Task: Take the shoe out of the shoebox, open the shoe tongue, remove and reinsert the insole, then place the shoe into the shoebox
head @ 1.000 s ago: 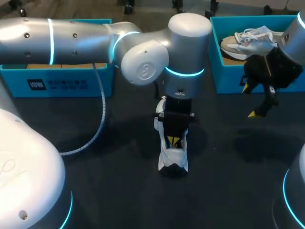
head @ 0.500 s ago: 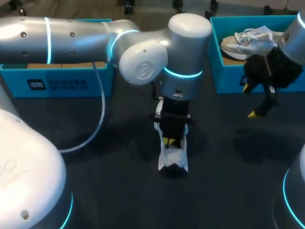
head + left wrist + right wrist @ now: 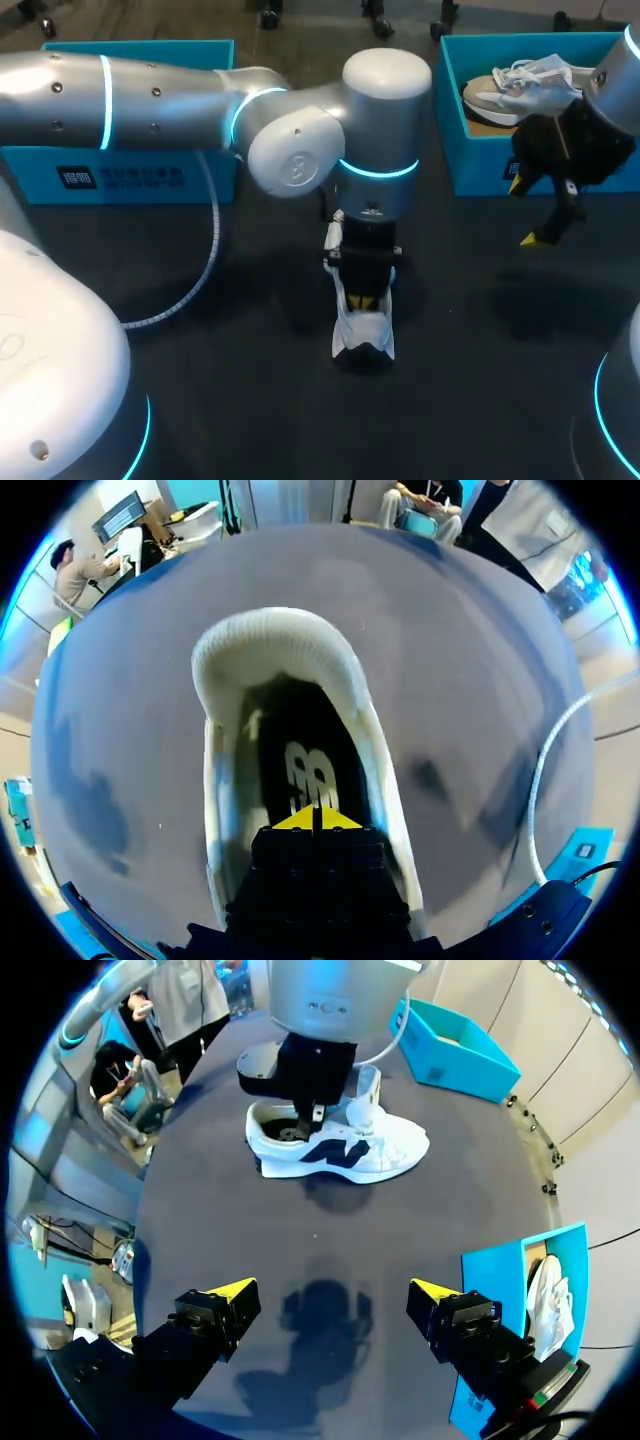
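**Fig.** L box (image 3: 130, 172): far left on desk (image 3: 250, 400). L arm (image 3: 150, 90) crosses to centre. L fingers (image 3: 298, 820) are clenched tip to tip inside the shoe (image 3: 364, 332), just above the insole (image 3: 300, 770); can't tell if they pinch it. Shoe stands on its sole mid-desk, outside both boxes. R fingers (image 3: 232, 1290) are released, spread wide above bare desk, well apart from shoe. R box (image 3: 480, 160), far right, holds a 2nd shoe (image 3: 520, 85).
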Action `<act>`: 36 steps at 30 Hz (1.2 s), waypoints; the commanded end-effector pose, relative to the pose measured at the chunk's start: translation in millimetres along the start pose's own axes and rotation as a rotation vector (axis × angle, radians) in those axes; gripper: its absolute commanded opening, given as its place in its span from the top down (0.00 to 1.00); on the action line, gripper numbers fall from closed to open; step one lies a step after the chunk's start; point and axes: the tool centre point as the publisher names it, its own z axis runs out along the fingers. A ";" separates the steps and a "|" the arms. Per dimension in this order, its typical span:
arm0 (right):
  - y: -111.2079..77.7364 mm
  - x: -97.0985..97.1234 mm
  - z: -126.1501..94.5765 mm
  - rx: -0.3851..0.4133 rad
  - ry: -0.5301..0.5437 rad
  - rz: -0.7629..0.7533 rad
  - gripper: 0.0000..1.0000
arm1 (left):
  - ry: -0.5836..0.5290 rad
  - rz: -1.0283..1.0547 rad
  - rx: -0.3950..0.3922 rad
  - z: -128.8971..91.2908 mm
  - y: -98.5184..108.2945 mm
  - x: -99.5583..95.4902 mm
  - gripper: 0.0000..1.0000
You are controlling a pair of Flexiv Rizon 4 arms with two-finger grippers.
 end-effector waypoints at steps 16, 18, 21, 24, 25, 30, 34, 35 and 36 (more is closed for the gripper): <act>-0.2 0.6 0.4 0.001 -0.001 0.000 0.00 | 0.045 0.035 -0.093 4.4 2.5 14.1 1.00; -0.2 0.6 0.4 0.001 -0.001 0.000 0.00 | 0.041 0.035 -0.095 8.6 2.0 14.0 1.00; -0.2 0.6 0.4 0.001 -0.001 0.000 0.00 | 0.044 0.038 -0.107 17.4 1.6 13.2 1.00; -0.2 0.6 0.4 0.001 -0.001 0.000 0.00 | 0.022 0.040 -0.127 21.7 1.8 11.6 1.00; -0.2 0.6 0.4 0.001 -0.001 0.000 0.00 | 0.003 0.029 -0.128 22.7 2.9 9.8 1.00; -0.2 0.6 0.4 0.001 -0.001 0.000 0.00 | -0.046 0.003 -0.144 26.3 7.6 0.0 1.00; -0.2 0.6 0.4 0.001 -0.001 0.000 0.00 | -0.064 -0.008 -0.122 25.7 6.5 -7.7 1.00; -0.2 0.6 0.4 0.001 -0.001 0.000 0.00 | -0.069 -0.012 -0.115 24.8 6.3 -8.7 1.00; -0.2 0.6 0.4 0.001 -0.001 0.000 0.00 | -0.069 -0.016 -0.105 22.7 5.3 -10.3 1.00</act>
